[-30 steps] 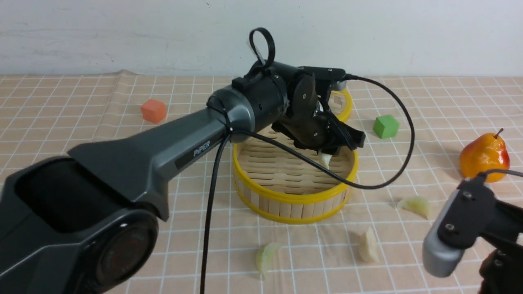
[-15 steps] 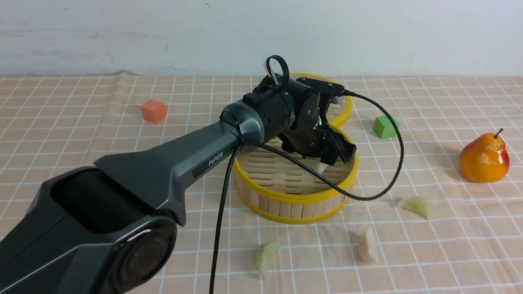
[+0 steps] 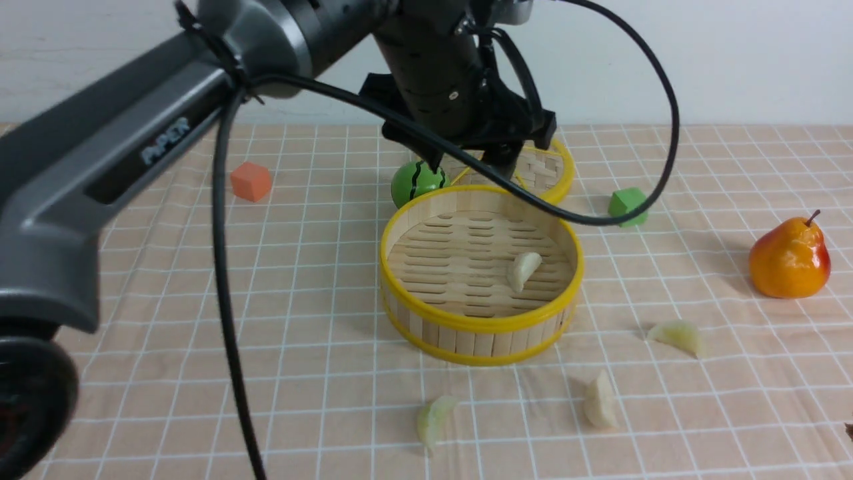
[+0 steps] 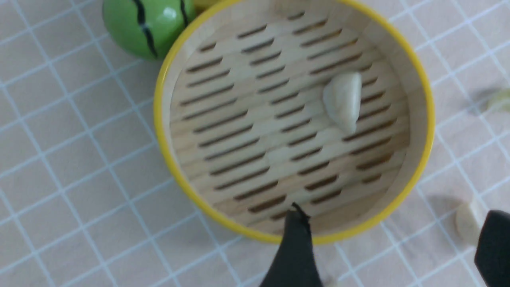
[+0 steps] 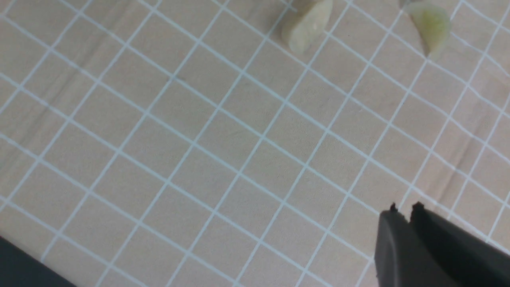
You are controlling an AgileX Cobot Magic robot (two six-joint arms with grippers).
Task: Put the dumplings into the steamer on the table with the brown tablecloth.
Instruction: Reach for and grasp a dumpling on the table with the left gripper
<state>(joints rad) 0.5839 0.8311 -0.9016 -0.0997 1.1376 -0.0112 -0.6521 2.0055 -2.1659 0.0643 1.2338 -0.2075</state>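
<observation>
step in hand: loading, judged one quarter complete; the inner dumpling (image 3: 523,270) lies on the slatted floor of the steamer (image 3: 480,325), right of centre and near the right wall; three dumplings lie outside on the brown tablecloth (image 3: 300,300), all on the steamer's near side.

tool state: the left gripper (image 4: 392,223) hangs above the steamer's far rim, jaws wide apart, holding nothing; the right gripper (image 5: 405,209) sits high over bare cloth, jaws closed together, holding nothing.

orientation: inner dumpling, long axis diagonal in the front view, from near-left to far-right, narrow tip toward the near left; right dumpling (image 3: 678,335), long axis roughly left to right, pointed end toward the near right; middle dumpling (image 3: 600,400), long axis roughly near to far, tip pointing away; near dumpling (image 3: 433,419), curved, long axis from near-left to far-right.

next move, as a judgement: select one cloth dumpling; the right and middle dumplings lie on the right gripper's side; that gripper must first open, then align its jaws across the dumpling's short axis; descend to the cloth; close gently; carry over the yellow rim.
</observation>
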